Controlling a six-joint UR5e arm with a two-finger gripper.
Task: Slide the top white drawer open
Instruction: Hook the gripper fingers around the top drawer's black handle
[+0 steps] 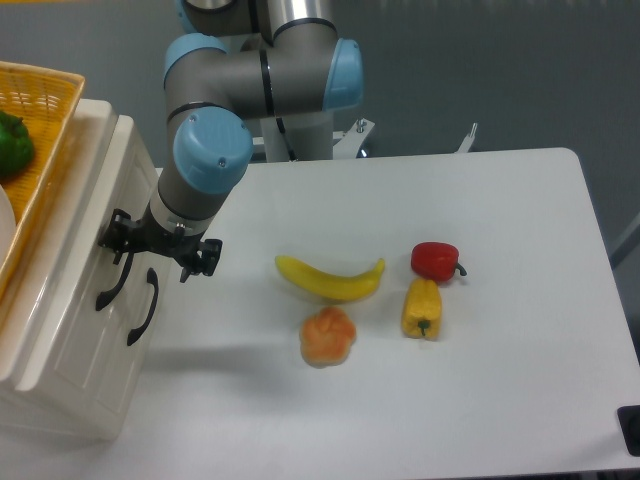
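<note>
Flanking the top white drawer handle, jaws spread.

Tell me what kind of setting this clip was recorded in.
Likely a robotics lab tabletop: a white table against a plain grey backdrop, a small white cabinet, and what look like toy foods such as the banana.
</note>
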